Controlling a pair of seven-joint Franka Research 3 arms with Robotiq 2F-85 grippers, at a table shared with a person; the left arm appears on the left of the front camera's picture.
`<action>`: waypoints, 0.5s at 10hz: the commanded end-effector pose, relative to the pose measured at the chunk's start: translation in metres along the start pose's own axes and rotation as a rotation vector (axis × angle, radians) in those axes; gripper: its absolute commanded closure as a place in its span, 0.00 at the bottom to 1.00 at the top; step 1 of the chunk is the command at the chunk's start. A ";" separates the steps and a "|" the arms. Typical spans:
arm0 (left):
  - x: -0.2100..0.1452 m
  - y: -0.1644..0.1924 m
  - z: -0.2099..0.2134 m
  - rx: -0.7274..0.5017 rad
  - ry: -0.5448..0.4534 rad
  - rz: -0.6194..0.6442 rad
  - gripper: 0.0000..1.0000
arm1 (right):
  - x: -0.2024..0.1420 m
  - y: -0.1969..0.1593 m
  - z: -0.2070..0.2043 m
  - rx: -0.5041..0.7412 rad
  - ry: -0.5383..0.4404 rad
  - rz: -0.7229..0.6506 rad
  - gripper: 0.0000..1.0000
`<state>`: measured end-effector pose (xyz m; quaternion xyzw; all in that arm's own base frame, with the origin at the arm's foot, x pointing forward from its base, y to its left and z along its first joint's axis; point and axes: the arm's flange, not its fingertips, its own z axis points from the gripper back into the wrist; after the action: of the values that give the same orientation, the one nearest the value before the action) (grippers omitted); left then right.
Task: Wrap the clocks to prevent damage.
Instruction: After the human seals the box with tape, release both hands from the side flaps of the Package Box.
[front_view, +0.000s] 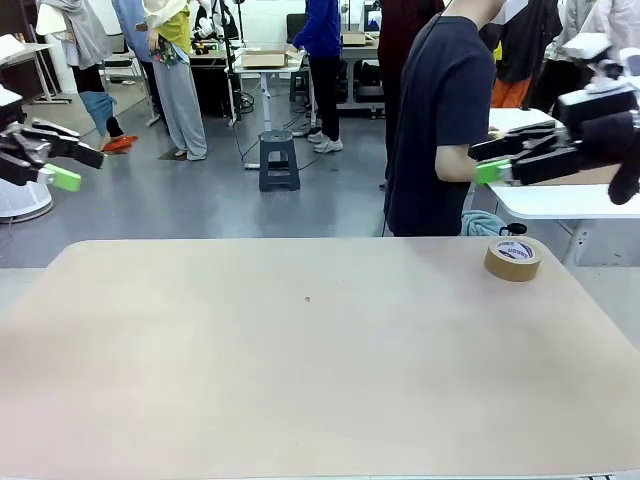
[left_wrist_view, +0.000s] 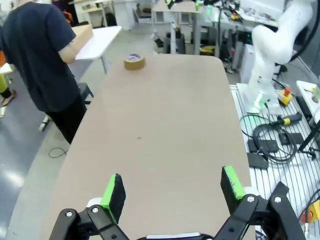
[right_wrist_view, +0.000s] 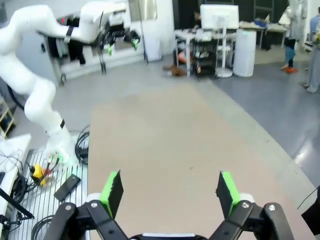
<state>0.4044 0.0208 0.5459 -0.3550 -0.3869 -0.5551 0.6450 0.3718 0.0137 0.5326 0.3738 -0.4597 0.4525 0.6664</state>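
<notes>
One roll of brown tape (front_view: 513, 259) lies flat on the desk (front_view: 300, 370), near its far right corner, hole facing up; in the left wrist view the same roll (left_wrist_view: 134, 61) sits close to the far edge, just beside where the person (left_wrist_view: 42, 60) stands. Being round, it has no long axis to speak of. The desk is a pale beige top with rounded corners, plain apart from a tiny dark speck (front_view: 307, 298) near the middle.

Beyond the far edge the person (front_view: 440, 120) in a dark short-sleeved shirt stands turned toward a white side table (front_view: 560, 200) at the right. Further back lie a grey floor, a dark step stool (front_view: 279, 160), and several other people standing among workbenches.

Both arms hang above the desk's side edges. The left gripper (front_view: 45, 165) is released, its green pads (left_wrist_view: 114, 190) spread wide with nothing between them. The right gripper (front_view: 500, 160) is likewise spread, its green pads (right_wrist_view: 112, 187) well apart and holding nothing. No clock can be made out on the desk.
</notes>
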 end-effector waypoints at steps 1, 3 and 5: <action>-0.017 -0.012 0.021 0.086 -0.053 0.024 0.00 | -0.027 0.003 0.008 -0.020 -0.031 -0.031 0.00; -0.028 -0.014 0.044 0.157 -0.045 0.059 0.00 | -0.035 0.003 0.016 -0.031 -0.024 -0.054 0.00; -0.029 -0.010 0.044 0.118 -0.038 0.060 0.00 | -0.034 0.000 0.025 -0.030 -0.020 -0.063 0.00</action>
<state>0.3848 0.0826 0.5430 -0.3279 -0.4269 -0.4962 0.6812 0.3588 -0.0166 0.5044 0.3807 -0.4525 0.4225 0.6869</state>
